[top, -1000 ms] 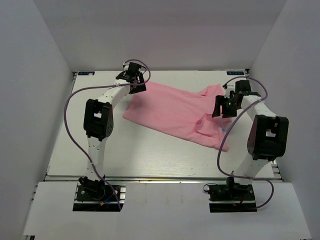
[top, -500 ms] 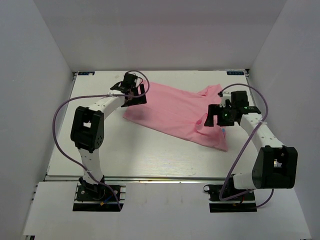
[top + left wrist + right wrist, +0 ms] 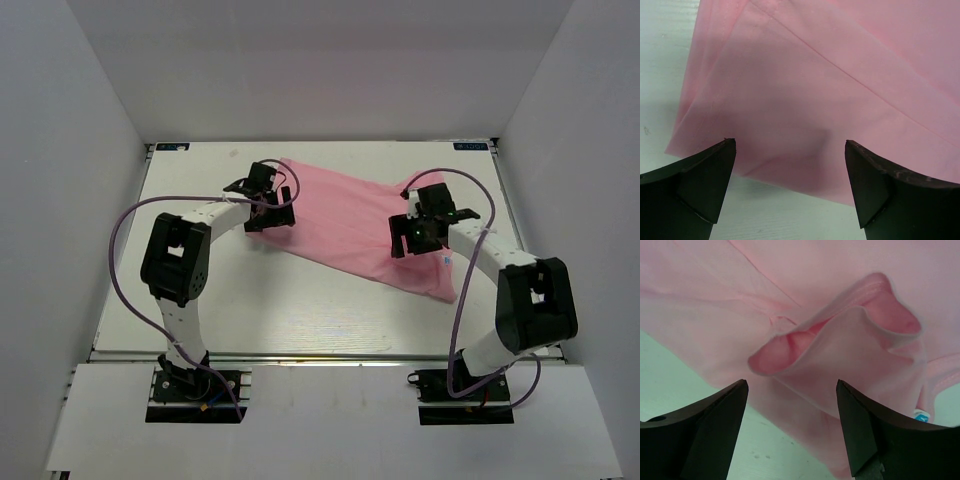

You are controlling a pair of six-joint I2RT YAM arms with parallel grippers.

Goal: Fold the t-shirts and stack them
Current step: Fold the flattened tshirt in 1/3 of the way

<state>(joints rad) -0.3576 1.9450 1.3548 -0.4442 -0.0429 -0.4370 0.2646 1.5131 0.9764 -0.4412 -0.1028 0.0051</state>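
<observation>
A light-pink t-shirt (image 3: 345,220) lies spread in a slanted band across the far middle of the white table (image 3: 300,310). My left gripper (image 3: 268,215) hovers over the shirt's near left corner, open with nothing between its fingers. In the left wrist view the gripper (image 3: 790,150) frames the shirt's hem (image 3: 830,75) and a strip of bare table. My right gripper (image 3: 405,238) hangs open and empty over the bunched right part. In the right wrist view the gripper (image 3: 792,387) sits just short of a raised fold of the t-shirt (image 3: 840,340), with a small blue label (image 3: 921,416) at the right.
White walls (image 3: 90,200) close in the table on the left, back and right. Purple cables (image 3: 125,250) loop beside both arms. The arm bases (image 3: 195,385) sit at the near edge.
My left gripper has slid nearer and slightly right, onto the shirt's left corner. My right gripper has swung left and nearer onto the shirt, its elbow folding in. The shirt's right part is still bunched.
</observation>
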